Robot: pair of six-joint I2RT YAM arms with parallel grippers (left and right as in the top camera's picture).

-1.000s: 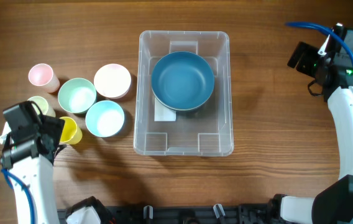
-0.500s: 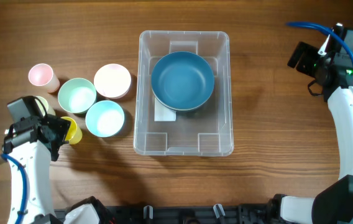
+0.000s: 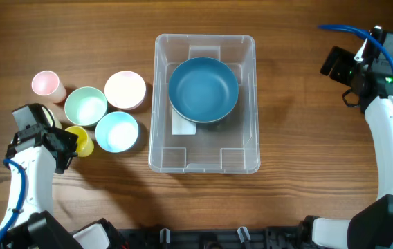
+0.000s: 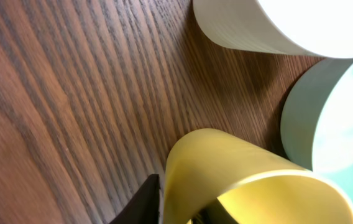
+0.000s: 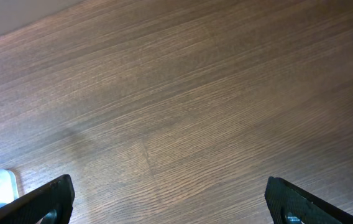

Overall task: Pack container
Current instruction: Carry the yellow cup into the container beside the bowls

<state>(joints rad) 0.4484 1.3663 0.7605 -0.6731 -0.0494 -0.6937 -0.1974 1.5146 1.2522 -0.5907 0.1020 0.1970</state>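
The container sits central on the desk, long axis fore-aft, right of my left end effector.
That nearer one looks clenched on the yellow cup wall, though the view is tight; the right end effector hangs released.

Pink cup, mint bowl, pink bowl, sky-blue bowl, yellow cup, wooden table

You are looking at a wooden table that is carrying the container at its middle. To the left, a pink cup, mint bowl, pale pink bowl, light blue bowl and yellow cup are sitting close together.
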